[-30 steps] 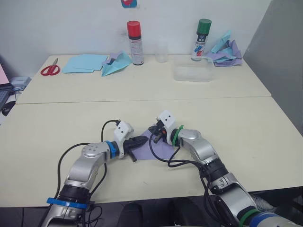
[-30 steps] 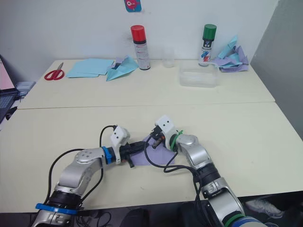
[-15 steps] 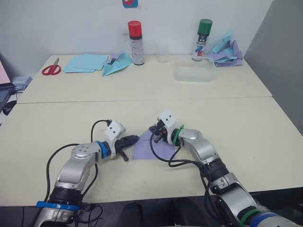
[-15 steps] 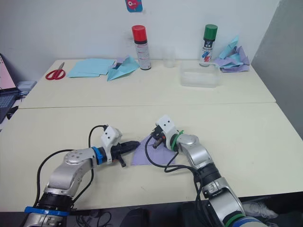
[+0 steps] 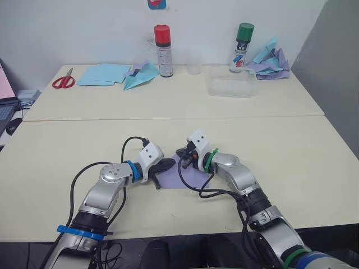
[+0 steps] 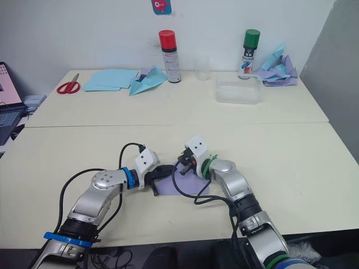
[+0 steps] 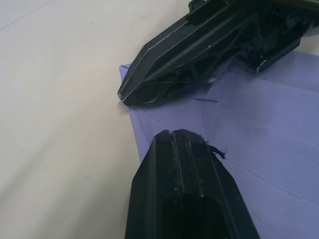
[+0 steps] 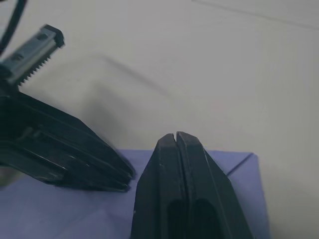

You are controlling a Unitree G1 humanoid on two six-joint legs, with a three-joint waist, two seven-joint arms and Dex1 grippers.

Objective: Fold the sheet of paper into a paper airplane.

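Note:
The sheet of paper [image 5: 192, 176] is pale lavender and lies flat on the near table, with folded flaps and crease lines [image 7: 259, 144]. My left gripper [image 5: 166, 165] is shut, its tip resting on the sheet's left corner. My right gripper [image 5: 182, 161] is shut too, and its tip presses on the sheet's far edge, a finger's width from the left one. In the left wrist view my shut fingertips [image 7: 179, 135] point at the right gripper [image 7: 123, 96] across the paper. The paper airplane is on the far table.
On the far table stand a red spray can [image 5: 161, 50], a green spray can [image 5: 242, 39], a clear cup [image 5: 194, 61] and a clear container [image 5: 230, 88]. Light blue sheets [image 5: 101, 74], a light blue plane [image 5: 140, 75], scissors [image 5: 63, 81] and a heap of planes [image 5: 269, 59] lie there too.
My left gripper drew back to the left off the paper half a second ago and has since returned to its left corner. The right gripper has stayed on the sheet.

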